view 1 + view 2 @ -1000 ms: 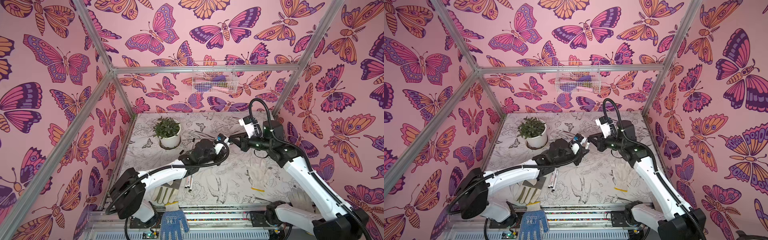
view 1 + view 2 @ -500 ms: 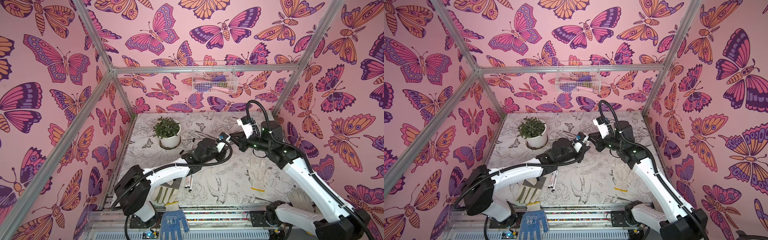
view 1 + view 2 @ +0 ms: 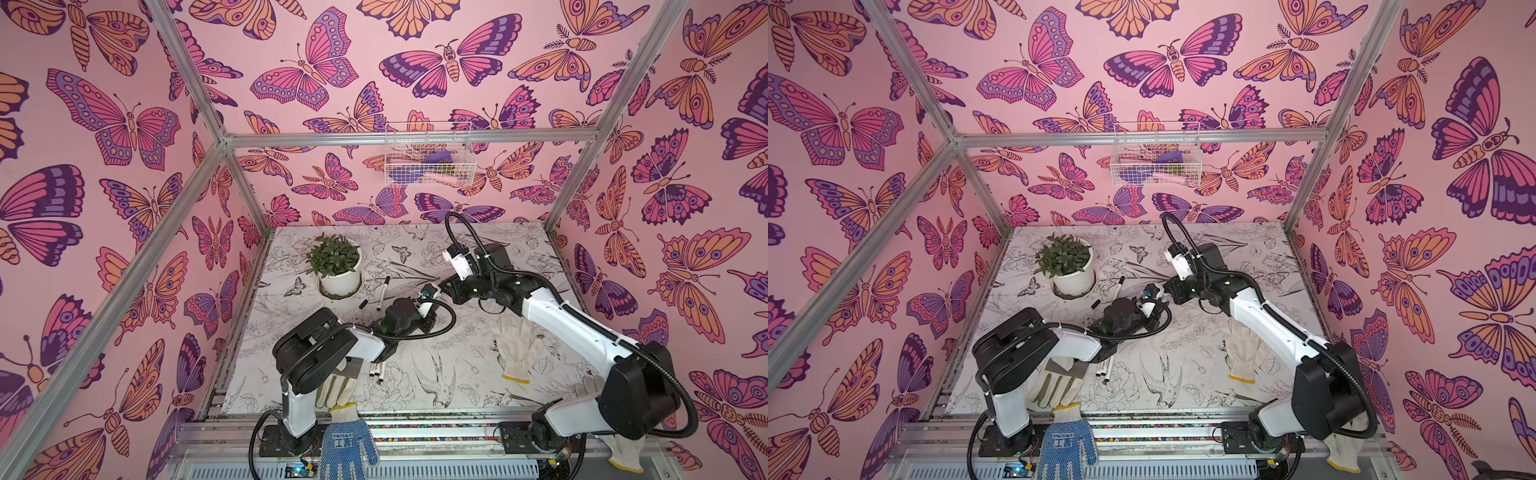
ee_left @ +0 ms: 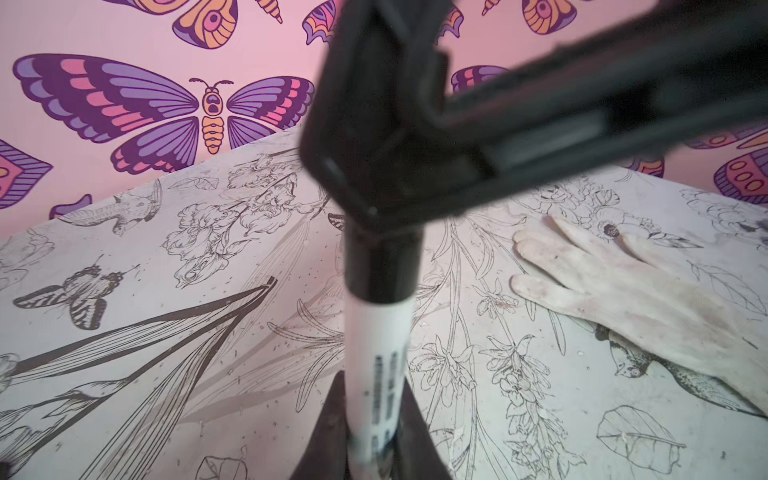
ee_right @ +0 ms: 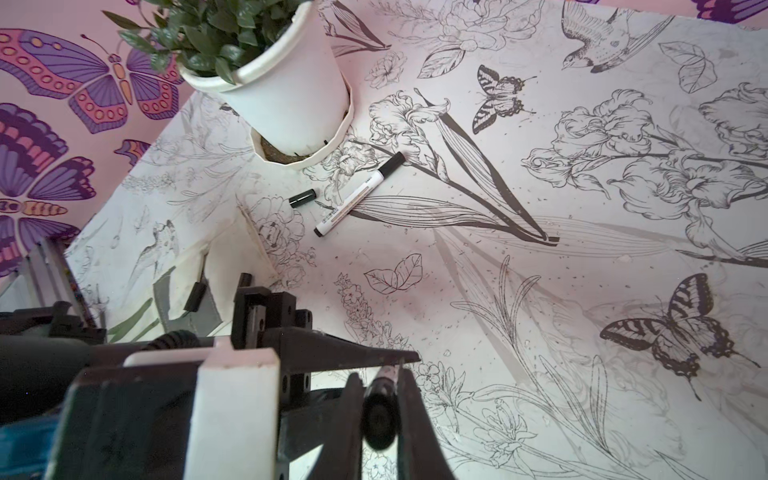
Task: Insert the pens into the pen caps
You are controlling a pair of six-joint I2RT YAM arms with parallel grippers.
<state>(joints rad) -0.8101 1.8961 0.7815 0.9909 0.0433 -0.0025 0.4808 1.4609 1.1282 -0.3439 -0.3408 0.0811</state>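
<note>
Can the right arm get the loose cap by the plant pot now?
Probably not: right gripper is shut on another cap, fitted on the pen in the left gripper. The loose cap itself lies uncovered nearby.

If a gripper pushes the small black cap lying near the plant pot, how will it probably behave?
The cap is a short cylinder lying on its side, so it would probably roll. It looks small beside the pen next to it, so likely very light. Its glossy plastic may slip in a pinch.
</note>
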